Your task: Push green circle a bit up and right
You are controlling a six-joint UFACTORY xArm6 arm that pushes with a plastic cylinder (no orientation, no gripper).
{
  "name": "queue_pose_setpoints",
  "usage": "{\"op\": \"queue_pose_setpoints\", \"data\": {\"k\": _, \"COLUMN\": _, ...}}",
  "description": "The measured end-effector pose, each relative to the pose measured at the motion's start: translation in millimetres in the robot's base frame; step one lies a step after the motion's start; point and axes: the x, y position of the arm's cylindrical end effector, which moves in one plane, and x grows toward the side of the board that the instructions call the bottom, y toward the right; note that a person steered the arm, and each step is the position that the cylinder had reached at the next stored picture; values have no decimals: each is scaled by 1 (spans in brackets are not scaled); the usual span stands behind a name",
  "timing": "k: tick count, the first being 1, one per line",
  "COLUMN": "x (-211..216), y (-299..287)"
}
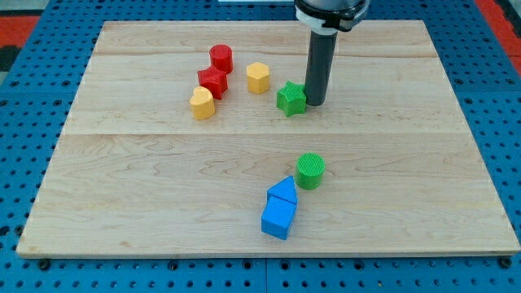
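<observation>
The green circle stands on the wooden board, right of centre and toward the view's bottom. It touches the upper right of a blue triangle. My tip rests on the board well above the green circle, right beside the right side of a green star. The dark rod rises from the tip to the view's top.
A blue cube sits just below the blue triangle. At the upper left are a red cylinder, a red star, a yellow heart and a yellow hexagon-like block. Blue pegboard surrounds the board.
</observation>
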Motion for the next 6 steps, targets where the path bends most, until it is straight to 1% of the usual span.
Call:
{"op": "queue_pose_setpoints", "data": {"k": 1, "x": 0, "y": 2}}
{"op": "queue_pose_setpoints", "data": {"k": 3, "x": 2, "y": -14}}
{"op": "queue_pose_setpoints", "data": {"k": 4, "x": 8, "y": -9}}
{"op": "queue_pose_setpoints", "data": {"k": 5, "x": 33, "y": 84}}
{"op": "queue_pose_setpoints", "data": {"k": 6, "x": 121, "y": 105}}
